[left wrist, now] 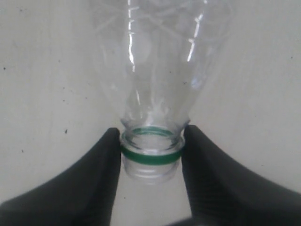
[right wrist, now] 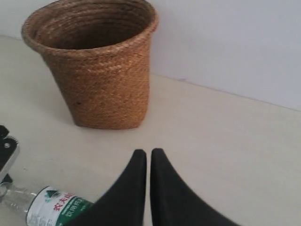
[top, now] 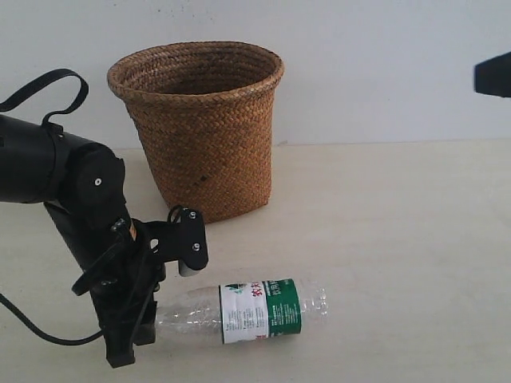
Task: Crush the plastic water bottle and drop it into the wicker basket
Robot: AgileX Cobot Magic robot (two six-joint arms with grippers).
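The plastic water bottle [top: 255, 311] lies on its side on the pale table, in front of the wicker basket [top: 209, 152]. It is clear and ribbed, with a white-and-green label and no cap. My left gripper [top: 148, 319] is down at the bottle's left end. In the left wrist view its two black fingers [left wrist: 94, 179] press on either side of the green neck ring of the bottle [left wrist: 151, 155], so my left gripper [left wrist: 151, 141] is shut on the neck. My right gripper [right wrist: 148, 153] hangs above the table, shut and empty, with the bottle [right wrist: 51, 209] and the basket [right wrist: 99, 80] ahead of it.
The basket stands upright against the white back wall. A black piece of the right arm [top: 493, 74] shows at the upper right edge. A black cable [top: 32, 327] trails from the left arm at the front left.
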